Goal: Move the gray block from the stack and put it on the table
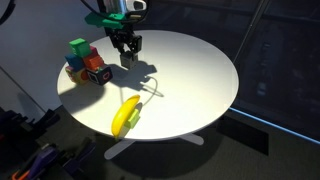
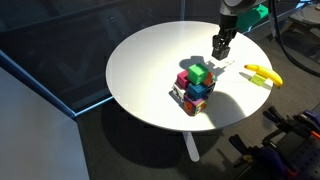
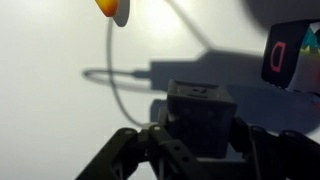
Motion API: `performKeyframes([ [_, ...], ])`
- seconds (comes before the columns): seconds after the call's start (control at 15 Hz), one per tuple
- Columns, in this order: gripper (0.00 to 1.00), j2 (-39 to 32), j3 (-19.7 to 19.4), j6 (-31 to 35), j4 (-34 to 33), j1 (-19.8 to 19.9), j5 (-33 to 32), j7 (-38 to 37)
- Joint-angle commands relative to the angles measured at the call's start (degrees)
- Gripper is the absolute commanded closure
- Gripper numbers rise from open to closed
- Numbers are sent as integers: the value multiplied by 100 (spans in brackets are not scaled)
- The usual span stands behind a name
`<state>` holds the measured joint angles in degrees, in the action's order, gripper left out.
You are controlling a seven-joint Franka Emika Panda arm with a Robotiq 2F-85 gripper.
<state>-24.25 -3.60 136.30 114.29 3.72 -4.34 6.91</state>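
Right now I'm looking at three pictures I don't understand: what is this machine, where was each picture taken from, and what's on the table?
It is a robot arm ending in a two-fingered gripper. Two pictures come from cameras outside the robot, looking down at a round white table from different places. The third comes from a camera on the wrist, just behind the gripper. On the table are a stack of coloured toy cubes and a banana. The gripper is closed on a small gray block, apart from the stack.

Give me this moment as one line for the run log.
claw: shut on gray block | location: over table, beside stack | block released: no
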Motion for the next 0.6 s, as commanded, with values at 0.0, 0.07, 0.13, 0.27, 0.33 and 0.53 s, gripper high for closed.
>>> performKeyframes([
  [0.0, 69, -224, 45, 71, -202, 99, -14, 189],
  [0.07, 69, -272, 42, 97, -215, 104, -13, 188],
  [0.13, 69, -310, 40, 126, -217, 109, -16, 187],
  [0.27, 69, -377, 38, 216, -214, 121, -20, 189],
  [0.33, 69, -415, 32, 273, -213, 124, -27, 178],
  [0.53, 69, -521, 27, 395, -219, 143, -37, 172],
])
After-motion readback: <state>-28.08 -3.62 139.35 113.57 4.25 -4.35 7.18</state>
